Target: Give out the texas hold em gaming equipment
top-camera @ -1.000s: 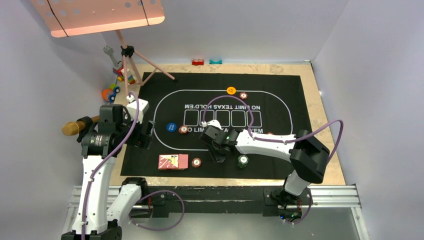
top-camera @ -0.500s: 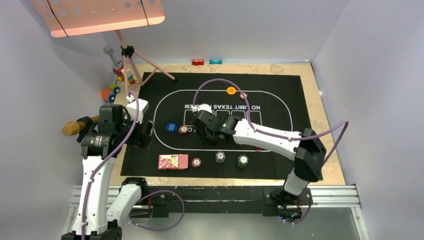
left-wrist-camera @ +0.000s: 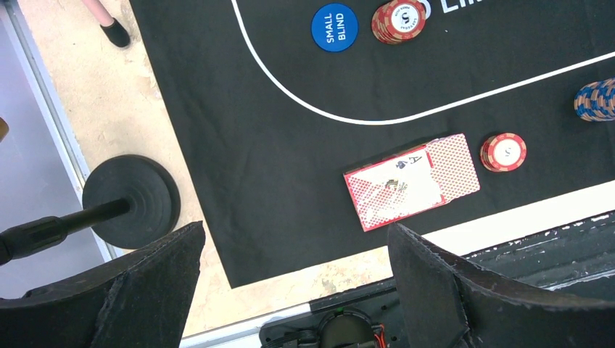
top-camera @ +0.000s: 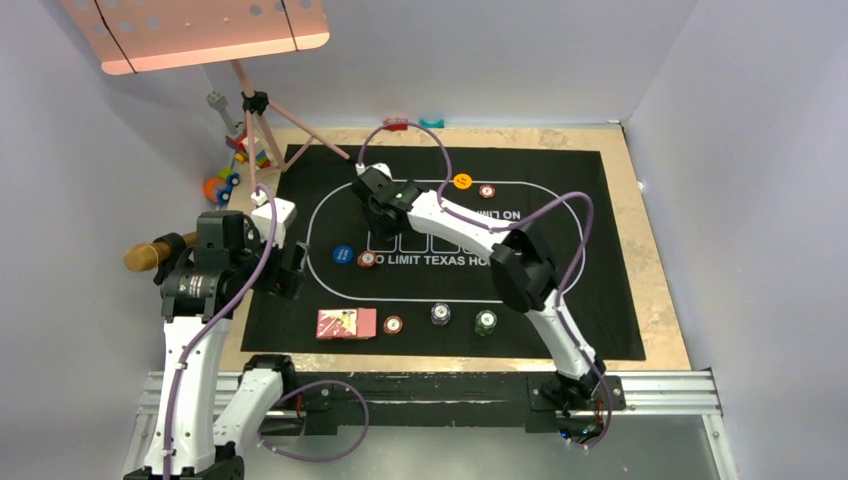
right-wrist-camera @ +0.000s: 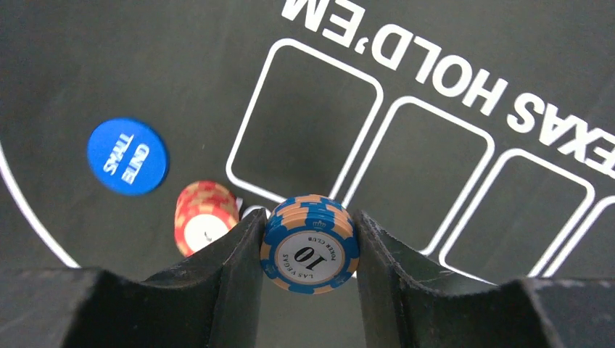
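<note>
1. One small stack of blue-and-tan round poker chips [right-wrist-camera: 310, 243], its top face marked "10", is clamped between the two black fingers of the right gripper [right-wrist-camera: 310, 250] and held above the black felt poker mat [top-camera: 600, 200], over the left end of the printed row of white card boxes.
2. Right arm reaches far across the mat toward the left of the white oval line; its gripper shows in the overhead view at [top-camera: 378, 205].
3. Round blue "SMALL BLIND" button [top-camera: 343, 255] lies inside the oval's left end, with a stack of red-and-white chips [top-camera: 367, 260] just beside it.
4. Deck of red-backed playing cards [left-wrist-camera: 410, 180] lies outside the oval near the mat's near edge, one face-up card partly showing; a second red-and-white chip stack [left-wrist-camera: 503, 151] sits just to its right.
5. Blue-and-tan chip stack [top-camera: 440, 314] and green chip stack [top-camera: 485, 321] stand further right along the same near edge.
6. Round orange button [top-camera: 462, 181] and another red chip stack [top-camera: 486, 191] sit at the oval's far side.
7. Left gripper [left-wrist-camera: 290, 290] hangs over the mat's near-left corner, jaws spread wide, holding nothing.
8. Black round stand base [left-wrist-camera: 130, 201] rests on the tan tabletop beside the mat.
</note>
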### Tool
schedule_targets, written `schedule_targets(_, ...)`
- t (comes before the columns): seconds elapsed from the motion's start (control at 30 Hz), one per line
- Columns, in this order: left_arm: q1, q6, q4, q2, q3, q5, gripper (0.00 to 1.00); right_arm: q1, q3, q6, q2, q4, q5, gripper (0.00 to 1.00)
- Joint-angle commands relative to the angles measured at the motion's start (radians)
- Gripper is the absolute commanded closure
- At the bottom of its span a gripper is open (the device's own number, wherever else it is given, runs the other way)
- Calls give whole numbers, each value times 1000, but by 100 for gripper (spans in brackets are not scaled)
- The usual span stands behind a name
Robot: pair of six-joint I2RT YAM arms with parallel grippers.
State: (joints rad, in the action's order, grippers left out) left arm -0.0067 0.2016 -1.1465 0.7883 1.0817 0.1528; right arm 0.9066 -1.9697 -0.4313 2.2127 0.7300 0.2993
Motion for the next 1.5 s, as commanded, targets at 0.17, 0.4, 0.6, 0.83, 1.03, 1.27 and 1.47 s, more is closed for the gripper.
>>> schedule_targets(0.17,3,-7,19,-12,-2,13,0,-12,-233,35,172,-12,-28,62)
schedule_targets(0.4,2,-8,19,-12,-2,11,0,-11,-300,29,231,-33,-74,62)
schedule_targets(0.6,2,-8,18,-9,-2,12,0,-5,-353,24,283,-34,-121,62)
schedule_targets(0.83,2,-7,19,-8,-2,13,0,2,-398,24,344,-37,-147,60)
schedule_targets(1.03,3,-8,19,-10,-2,12,0,2,-418,27,370,-30,-170,44)
schedule_targets(1.27,2,-9,20,-11,-2,10,0,2,-428,44,345,-14,-163,25)
schedule_targets(1.47,3,-15,23,-11,-3,13,0,-4,-441,71,260,-12,-116,24)
